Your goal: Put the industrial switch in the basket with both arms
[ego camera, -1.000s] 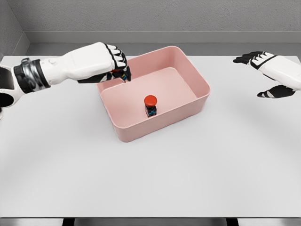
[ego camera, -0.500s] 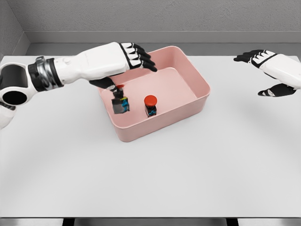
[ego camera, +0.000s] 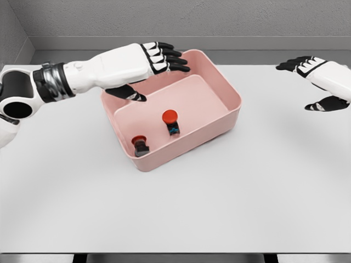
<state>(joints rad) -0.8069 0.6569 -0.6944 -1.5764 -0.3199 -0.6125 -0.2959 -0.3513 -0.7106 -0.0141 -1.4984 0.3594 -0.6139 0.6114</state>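
Pink basket (ego camera: 233, 104) sits on the white table (ego camera: 219, 197), a little left of centre, turned at an angle. Two switches lie inside it. One switch (ego camera: 171, 122) stands upright near the middle of the floor — round red button on top, small dark body below with a speck of blue. The second switch (ego camera: 140, 146) rests in the near left corner, close to the wall, tilted; its red cap looks darker, body black.

Left hand (ego camera: 148, 68) hangs over the basket's far left rim, fingers stretched out flat toward the right, thumb pointing down over the inside — it grips nothing.

Right hand (ego camera: 321, 82) shows at the right edge, well apart from the basket, above the table; fingers and thumb spread, empty.
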